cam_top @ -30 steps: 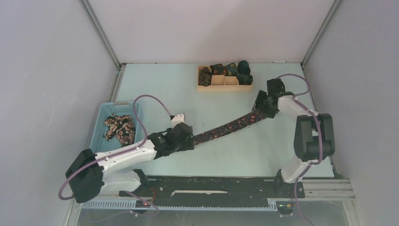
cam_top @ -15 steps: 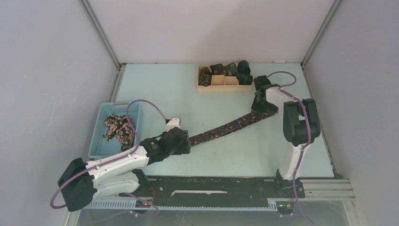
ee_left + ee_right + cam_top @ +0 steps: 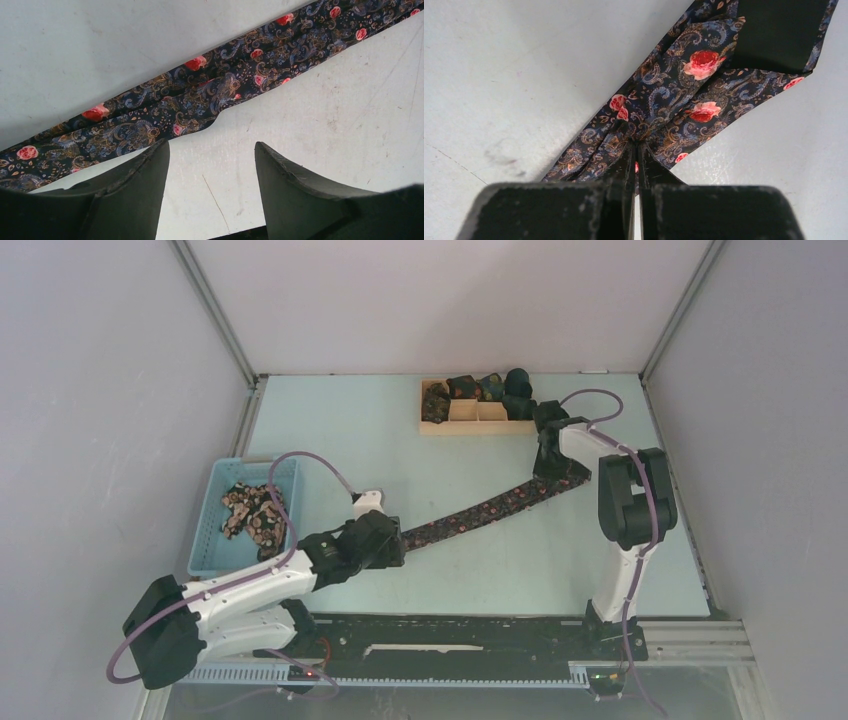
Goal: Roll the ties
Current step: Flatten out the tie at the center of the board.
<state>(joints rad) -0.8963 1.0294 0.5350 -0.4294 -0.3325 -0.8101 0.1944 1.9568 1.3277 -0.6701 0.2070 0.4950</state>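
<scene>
Blue basket left; wooden divided tray far, cell count unclear

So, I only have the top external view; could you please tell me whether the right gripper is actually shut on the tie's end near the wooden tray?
Observer: Yes, the right wrist view shows the right gripper shut on the tie, with fabric bunched between its jaws.
Operator: Thank you; and is the left gripper holding anything?
Observer: No, the left wrist view shows the left gripper open, with bare table between its jaws and the tie lying just ahead.
</scene>
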